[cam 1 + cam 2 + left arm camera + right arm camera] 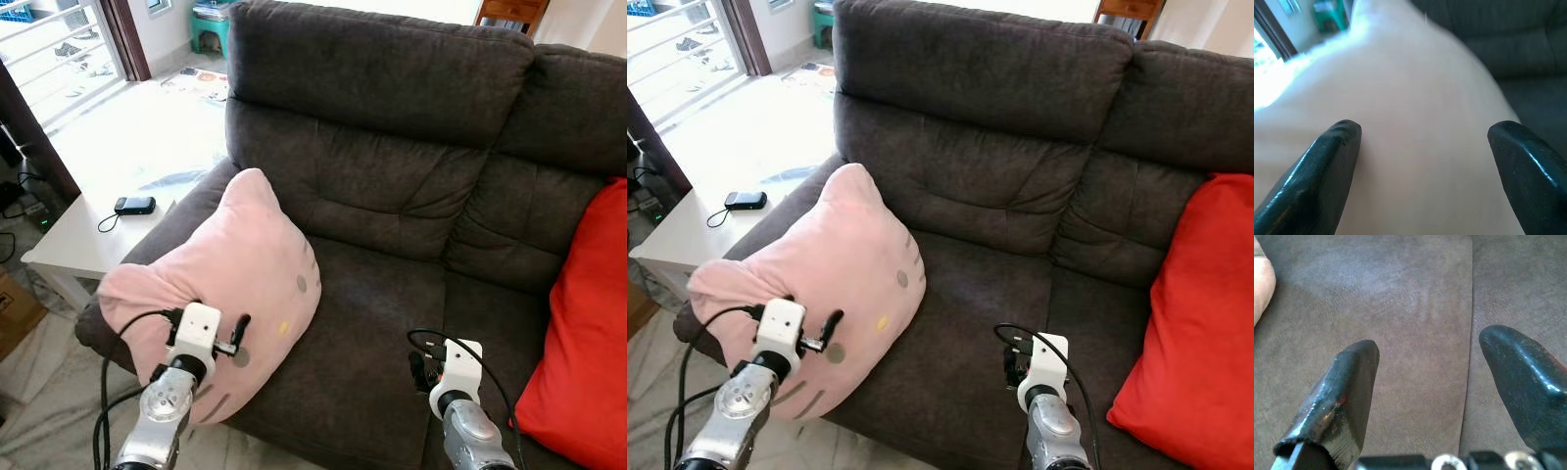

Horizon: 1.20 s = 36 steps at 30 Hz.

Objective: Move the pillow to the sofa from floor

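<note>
On the sofa's [392, 284] left end, the pink pillow [235, 264] is already up off the floor: it leans over the left armrest and the left edge of the seat cushion, one ear pointing up toward the backrest, its lower corner hanging a little past the front edge. My left end effector [238, 338] sits against the pillow's face near that lower front corner. From my left wrist view its two black fingers [1327, 166] are spread wide with the pink fabric between and beyond them; I can't tell for sure whether the tips press into the cloth, but nothing is pinched.

I judge the pillow to be light, soft and plush, so it will squash and fold rather than slide as one stiff piece. A pinch on the flat face would likely only gather loose cover. A better hold, I think, is a corner, an ear or the seamed edge, where the fingers can close around a thick fold of stuffing. It isn't fragile, so a firm squeeze should do no harm. It looks a bit front-heavy where it overhangs, and could slump off if nudged outward.

Further right, my right end effector [423, 370] hovers over the bare middle seat cushion, fingers well apart and empty. At the sofa's right end leans a red cushion [583, 333].
</note>
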Motion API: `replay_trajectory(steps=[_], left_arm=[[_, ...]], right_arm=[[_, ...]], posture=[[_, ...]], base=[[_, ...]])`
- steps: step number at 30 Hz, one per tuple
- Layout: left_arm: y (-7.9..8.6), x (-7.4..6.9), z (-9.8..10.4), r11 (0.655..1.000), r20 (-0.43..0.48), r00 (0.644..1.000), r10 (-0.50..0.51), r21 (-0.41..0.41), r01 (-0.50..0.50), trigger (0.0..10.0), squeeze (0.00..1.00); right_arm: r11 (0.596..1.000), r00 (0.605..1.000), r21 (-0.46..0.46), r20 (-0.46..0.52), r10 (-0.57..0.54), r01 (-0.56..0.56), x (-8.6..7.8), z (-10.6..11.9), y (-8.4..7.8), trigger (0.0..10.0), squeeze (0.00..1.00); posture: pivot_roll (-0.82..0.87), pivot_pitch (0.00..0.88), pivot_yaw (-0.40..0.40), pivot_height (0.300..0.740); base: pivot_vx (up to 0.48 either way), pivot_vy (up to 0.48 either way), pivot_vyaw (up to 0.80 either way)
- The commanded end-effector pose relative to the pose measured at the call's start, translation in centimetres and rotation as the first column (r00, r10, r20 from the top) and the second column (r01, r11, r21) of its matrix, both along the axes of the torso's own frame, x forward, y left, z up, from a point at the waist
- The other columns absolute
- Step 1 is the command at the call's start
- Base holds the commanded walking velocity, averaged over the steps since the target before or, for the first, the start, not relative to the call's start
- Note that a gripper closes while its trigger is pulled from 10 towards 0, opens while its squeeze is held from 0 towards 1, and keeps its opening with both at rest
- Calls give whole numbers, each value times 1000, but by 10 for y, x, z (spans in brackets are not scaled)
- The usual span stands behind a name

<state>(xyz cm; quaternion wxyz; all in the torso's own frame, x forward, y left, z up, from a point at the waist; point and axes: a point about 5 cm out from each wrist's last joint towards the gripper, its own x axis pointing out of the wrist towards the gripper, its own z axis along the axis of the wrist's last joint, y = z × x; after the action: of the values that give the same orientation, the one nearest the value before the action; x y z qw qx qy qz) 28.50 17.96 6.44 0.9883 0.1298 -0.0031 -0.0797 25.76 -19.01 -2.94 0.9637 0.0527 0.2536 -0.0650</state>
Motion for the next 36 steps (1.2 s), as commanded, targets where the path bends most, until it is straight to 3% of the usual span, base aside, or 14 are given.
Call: replay_trajectory(steps=[1,5,8,11,12,15,21,22,25,28,30,33,35,36], left_arm=[[3,-1,7,1000,43,999,7,30,-8,10000,0],[0,-4,30,997,180,984,-21,80,7,10000,0],[-9,-5,37,991,205,974,-97,107,77,10000,0],[-21,-6,24,982,89,978,-187,27,186,10000,0],[-22,-4,14,982,18,983,-183,-44,183,10000,0],[-23,-1,0,973,-78,975,-209,-117,200,10000,0],[-30,1,-12,952,-172,940,-294,-137,273,10000,0],[-32,0,-18,934,-228,909,-347,-166,315,10000,0],[-33,-2,-30,923,-311,871,-381,-191,335,10000,0],[-32,-3,-39,922,-352,854,-383,-203,330,10000,0],[-30,-4,-42,927,-363,854,-372,-197,320,10000,0],[-24,-2,-43,952,-347,887,-304,-151,268,10000,0],[-11,9,-22,988,-189,972,-138,-98,121,10000,0],[-7,12,-15,993,-144,985,-97,-88,85,10000,0]], right_arm=[[1000,1000,10,13,-6,6,1,1,1,10000,0],[1000,1000,20,31,-5,5,4,4,3,10000,0],[1000,999,20,33,-6,5,4,4,3,10000,0],[1000,1000,20,29,-4,4,4,3,4,10000,0],[1000,1000,21,29,-3,3,4,3,5,10000,0],[1000,1000,23,30,-3,2,3,3,6,10000,0],[1000,1000,21,31,-3,2,3,3,6,10000,0],[1000,999,21,32,-4,3,3,3,6,10000,0],[1000,1000,20,31,-4,4,4,3,6,10000,0],[1000,1000,19,30,-2,1,4,3,7,10000,0],[1000,1000,19,30,-1,1,4,3,7,10000,0],[1000,1000,14,30,4,-4,4,3,7,10000,0],[1000,999,13,34,3,-4,4,3,7,10000,0],[1000,999,12,35,3,-4,4,3,7,10000,0]], posture=[[109,94,-32,740],[112,83,-28,740],[112,83,-28,740],[117,71,-27,740],[115,66,-26,740],[110,63,-24,740],[108,71,-20,740],[108,75,-20,740],[109,81,-20,740],[109,82,-19,740],[106,85,-20,740],[98,90,-18,740],[103,96,-19,740],[103,96,-19,740]], base=[[0,0,0],[0,0,0],[0,0,0],[0,0,0],[0,0,0],[0,0,0],[0,0,0],[0,0,0],[0,0,0],[0,0,0],[0,0,0],[0,0,0],[0,0,0],[0,0,0]])
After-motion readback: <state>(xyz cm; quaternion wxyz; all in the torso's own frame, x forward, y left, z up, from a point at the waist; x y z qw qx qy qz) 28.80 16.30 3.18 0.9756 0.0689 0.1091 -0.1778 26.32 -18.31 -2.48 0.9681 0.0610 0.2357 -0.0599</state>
